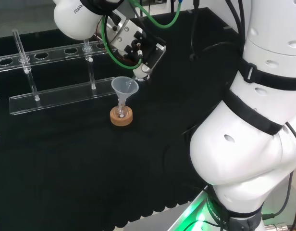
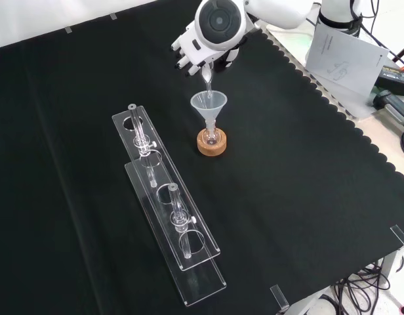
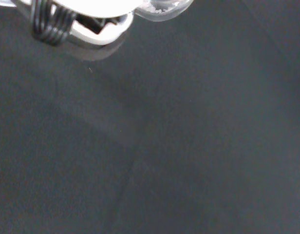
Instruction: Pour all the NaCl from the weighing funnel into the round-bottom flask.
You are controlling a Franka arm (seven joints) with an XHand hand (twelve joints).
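A laboratory is indicated by a black-clothed worktop (image 2: 307,197) carrying a clear tube rack (image 2: 169,216), funnel (image 2: 208,105) and cork-ringed flask (image 2: 211,138).

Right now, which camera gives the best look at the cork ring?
The front view: the cork ring sits unobstructed, seen from above with the small flask in it. The head view shows the ring's side, equally clear but flatter. The wrist view shows cloth instead.

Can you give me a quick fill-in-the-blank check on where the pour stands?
1. The round-bottom flask sits on a ____ ring.
2. A clear funnel stands in the flask's ____.
3. In the front view, the hand holds the weighing funnel with its tip pointing down ____ the clear funnel.

Missing words: cork; neck; into
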